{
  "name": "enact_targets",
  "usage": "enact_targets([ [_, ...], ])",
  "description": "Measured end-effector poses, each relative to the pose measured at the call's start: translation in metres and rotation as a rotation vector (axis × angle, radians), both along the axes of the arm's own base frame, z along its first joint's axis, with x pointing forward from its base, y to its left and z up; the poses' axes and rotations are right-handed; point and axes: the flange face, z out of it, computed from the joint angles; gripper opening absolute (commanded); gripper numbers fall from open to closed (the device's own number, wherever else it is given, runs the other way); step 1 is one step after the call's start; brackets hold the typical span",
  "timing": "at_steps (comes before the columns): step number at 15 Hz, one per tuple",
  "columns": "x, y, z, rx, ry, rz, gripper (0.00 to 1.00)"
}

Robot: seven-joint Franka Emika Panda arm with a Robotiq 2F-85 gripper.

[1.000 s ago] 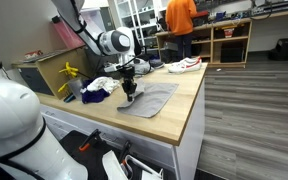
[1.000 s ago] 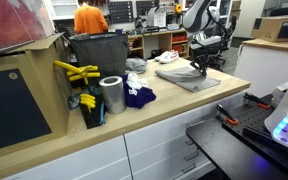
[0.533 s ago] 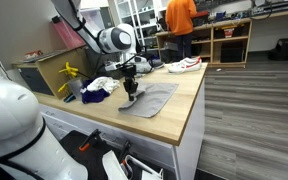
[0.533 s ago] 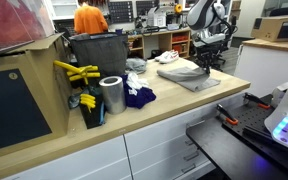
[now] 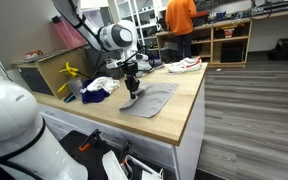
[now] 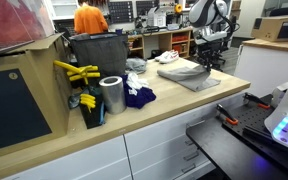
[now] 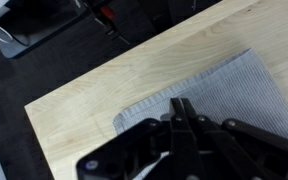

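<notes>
Pinched nearly shut, tips closed on the cloth with only a slight gap between them: black two-finger gripper (image 7: 181, 106), pointing down onto a flat grey ribbed cloth (image 7: 224, 85), just inside one corner of it in the wrist view. In the exterior views, a fold caught between the tips. Cloth spread on a light wooden countertop (image 7: 94, 95), close to the counter's edge.

In both exterior views, same gripper upright at the end of a white jointed arm (image 5: 112, 40), holding the cloth near its border, with the rest of the cloth lying loose and slightly rumpled toward the counter's front.

Just beside the cloth, a heap of dark blue and white fabric (image 5: 97, 90). Farther along the counter in an exterior view, a shiny metal cylinder (image 6: 111, 95), standing upright, next to a cluster of yellow objects (image 6: 74, 72) and a dark grey bin (image 6: 97, 52). Past the gripper, a white sneaker with red trim (image 5: 184, 65) at the counter's far end. In the background, well apart from the counter, a person in an orange shirt (image 5: 180, 15), standing at open wooden shelving (image 5: 229, 40).
</notes>
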Motion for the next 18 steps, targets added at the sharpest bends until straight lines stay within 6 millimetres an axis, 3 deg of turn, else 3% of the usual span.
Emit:
enact_targets([
  [9,-0.006,-0.043,-0.001,-0.004,0.004,-0.092,0.01],
  [18,-0.004,-0.049,0.001,-0.108,-0.014,-0.111,0.01],
])
